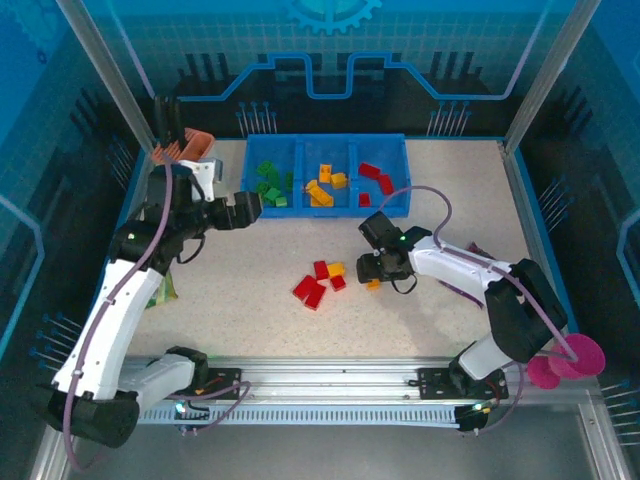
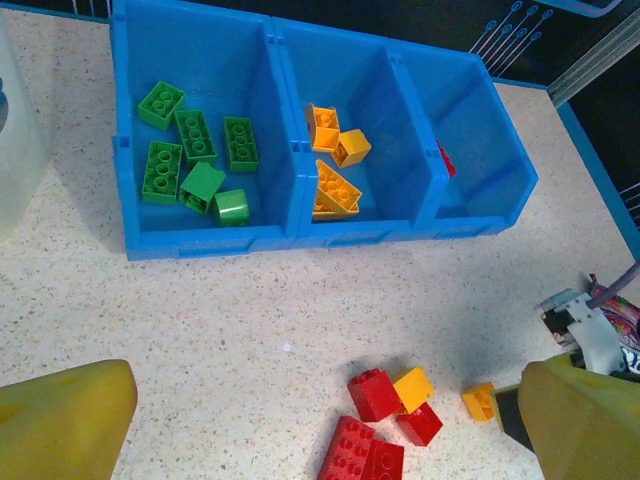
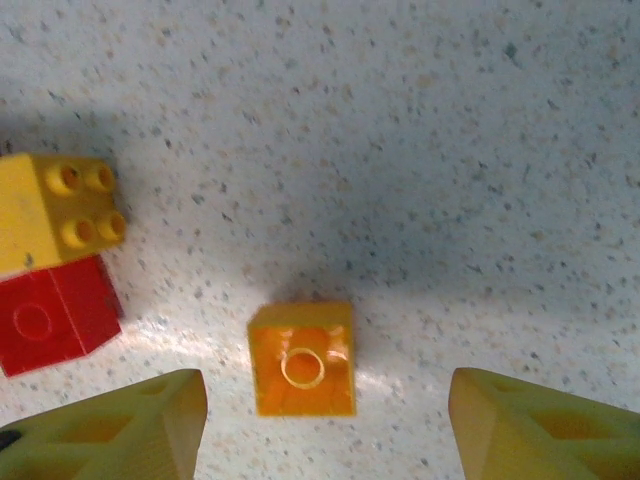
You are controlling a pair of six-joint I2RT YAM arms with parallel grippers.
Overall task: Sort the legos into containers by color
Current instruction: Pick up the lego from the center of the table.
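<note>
Orange-yellow lego [image 3: 302, 358] lying underside up on the tabletop [image 1: 250, 320], flanked by open jaws.
Red and yellow loose legos [image 1: 318, 282] are clustered just beside it, near the tabletop's middle. Green, orange-yellow and red bricks are sorted left to right in the containers [image 1: 325, 138] at the far edge. The right end effector [image 3: 325, 380] is spread around the single brick, untouching; the left end effector [image 1: 252, 206] is opened wide and empty near the tray.

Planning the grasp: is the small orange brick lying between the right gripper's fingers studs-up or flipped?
Flipped: the small orange plastic brick shows a central ring on its upward face, no studs.
</note>
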